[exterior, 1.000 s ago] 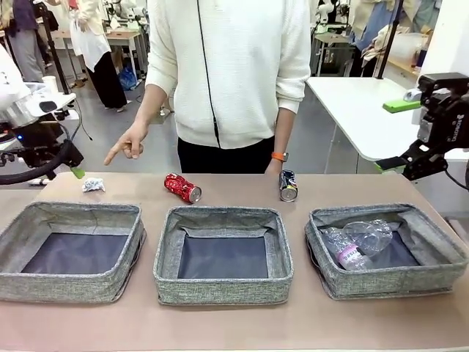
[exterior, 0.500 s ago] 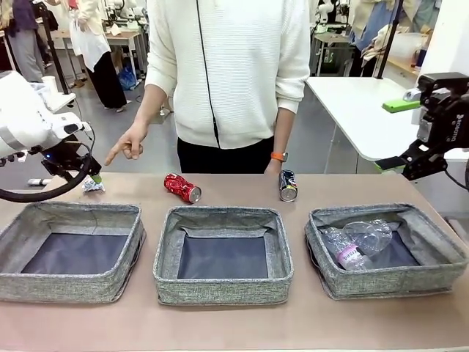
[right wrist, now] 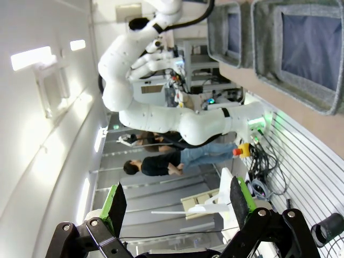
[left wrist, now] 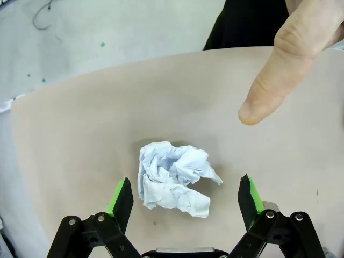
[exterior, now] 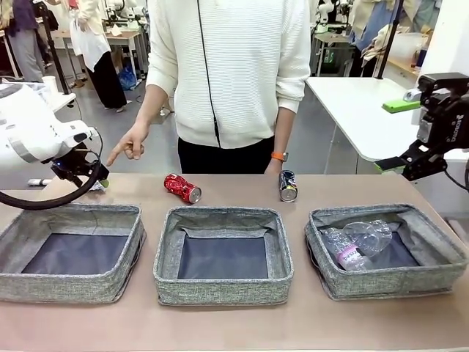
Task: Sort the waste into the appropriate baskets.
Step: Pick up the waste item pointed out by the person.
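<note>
Down swung the left claw (left wrist: 185,189) over the wad (left wrist: 172,177) lying on the surface (left wrist: 97,118) behind the left basket (exterior: 73,213), jaws wide and empty astride it; it wanted lowering squarely before closing, clear of the person's finger (left wrist: 269,91).

Bright even indoor light, soft shadows, wide-angle wrist distortion.

Grey woven baskets (exterior: 220,290), dark bottoms, on a tan table (exterior: 234,326). Behind the middle basket, a red can (exterior: 182,188); the paper wad (left wrist: 172,180) is whitish.
</note>
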### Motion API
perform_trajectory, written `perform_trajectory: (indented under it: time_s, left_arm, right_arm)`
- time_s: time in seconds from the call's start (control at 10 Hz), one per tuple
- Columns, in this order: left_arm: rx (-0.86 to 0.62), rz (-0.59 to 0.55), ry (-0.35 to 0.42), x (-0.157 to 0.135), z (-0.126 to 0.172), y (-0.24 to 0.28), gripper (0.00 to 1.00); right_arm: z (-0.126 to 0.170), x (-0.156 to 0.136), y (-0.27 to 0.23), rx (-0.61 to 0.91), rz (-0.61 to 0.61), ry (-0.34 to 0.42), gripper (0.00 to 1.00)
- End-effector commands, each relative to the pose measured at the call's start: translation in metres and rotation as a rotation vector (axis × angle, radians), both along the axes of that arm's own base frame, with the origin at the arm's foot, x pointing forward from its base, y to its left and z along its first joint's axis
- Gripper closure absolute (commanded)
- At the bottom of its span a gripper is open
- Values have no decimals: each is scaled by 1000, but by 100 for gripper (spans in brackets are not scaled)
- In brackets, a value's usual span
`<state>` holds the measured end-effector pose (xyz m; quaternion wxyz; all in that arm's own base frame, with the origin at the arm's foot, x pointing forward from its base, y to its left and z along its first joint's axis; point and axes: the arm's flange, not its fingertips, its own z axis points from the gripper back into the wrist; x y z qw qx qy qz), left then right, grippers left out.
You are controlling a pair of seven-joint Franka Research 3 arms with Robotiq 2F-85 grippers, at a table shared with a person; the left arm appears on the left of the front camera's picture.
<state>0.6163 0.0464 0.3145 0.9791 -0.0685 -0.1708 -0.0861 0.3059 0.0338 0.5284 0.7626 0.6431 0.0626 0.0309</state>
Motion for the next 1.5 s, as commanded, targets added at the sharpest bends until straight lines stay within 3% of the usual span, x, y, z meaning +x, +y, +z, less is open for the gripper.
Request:
perform_trajectory:
  time_s: [0.0, 0.1, 0.2, 0.3, 0.4, 0.5, 0.6, 1.4]
  left_arm:
    - [-10, 6, 22, -3, 2, 2, 0]
    - [-16, 10, 24, -3, 3, 3, 0]
    - [-5, 8, 29, -3, 2, 3, 60]
    - [-2, 5, 30, -3, 2, 3, 60]
    - [-5, 5, 28, -3, 3, 3, 100]
    - [-9, 6, 27, -4, 3, 3, 65]
    - [-12, 8, 25, -4, 3, 3, 100]
    - [-4, 41, 49, -6, 3, 5, 100]
  right_arm:
    - [2, 2, 1, 20, 3, -22, 0]
    - [2, 2, 1, 20, 3, -22, 0]
    - [2, 2, 1, 20, 3, -22, 0]
    - [2, 2, 1, 20, 3, -22, 0]
    - [2, 2, 1, 20, 3, -22, 0]
    - [2, 2, 1, 20, 3, -22, 0]
    - [2, 2, 1, 20, 3, -22, 0]
    - [2, 2, 1, 20, 3, -22, 0]
